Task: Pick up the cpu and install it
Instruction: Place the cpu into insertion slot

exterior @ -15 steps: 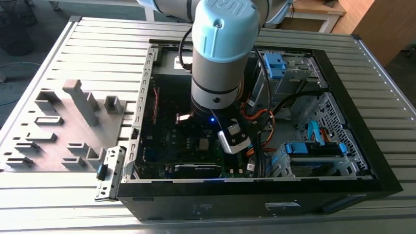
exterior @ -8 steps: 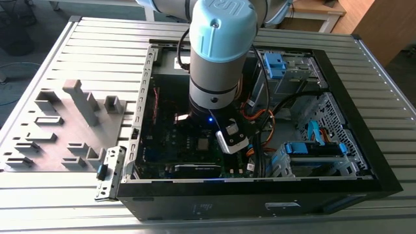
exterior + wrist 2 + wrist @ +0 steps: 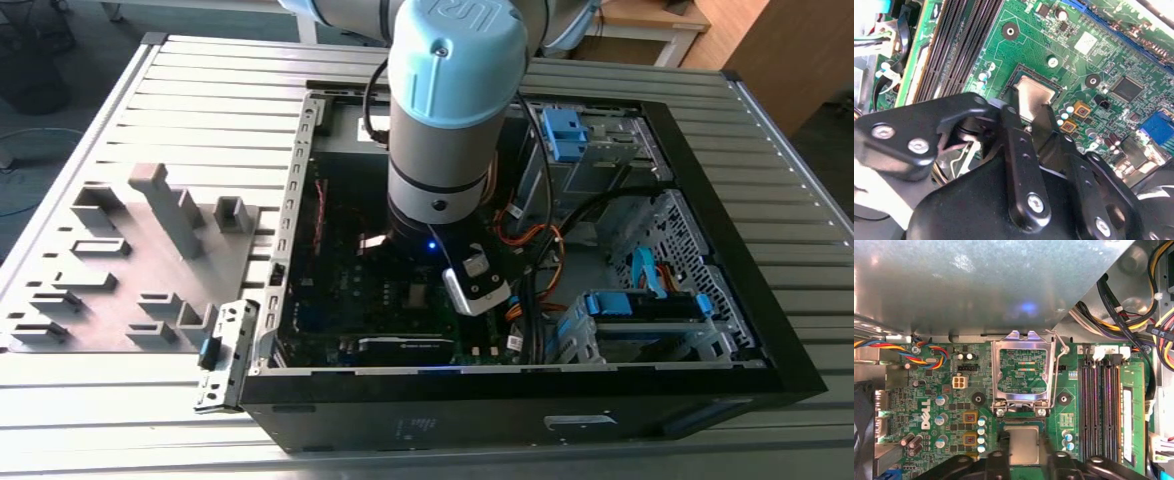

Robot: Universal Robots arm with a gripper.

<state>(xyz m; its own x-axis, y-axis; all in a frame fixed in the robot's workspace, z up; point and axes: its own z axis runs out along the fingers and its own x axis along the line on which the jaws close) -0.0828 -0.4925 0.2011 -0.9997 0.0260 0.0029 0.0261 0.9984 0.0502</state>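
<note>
The cpu (image 3: 1030, 95), a thin silvery square chip, sits level in the dark socket frame on the green motherboard (image 3: 1089, 55). In the first wrist view the cpu (image 3: 1021, 445) lies just below the raised metal load plate (image 3: 1021, 371). My gripper (image 3: 1026, 114) reaches down over it, its two black fingers (image 3: 1010, 117) pressed against opposite sides of the chip. In the first wrist view the gripper (image 3: 1026, 459) straddles the chip the same way. In the exterior view my arm (image 3: 447, 120) stands deep inside the open computer case (image 3: 727, 150).
Memory slots (image 3: 1104, 410) run beside the socket, and bundles of coloured cables (image 3: 1134, 315) hang close by. A metal wall (image 3: 979, 285) of the case rises behind the load plate. A grey tray (image 3: 120, 270) with plastic blocks lies on the slatted table at the exterior view's left.
</note>
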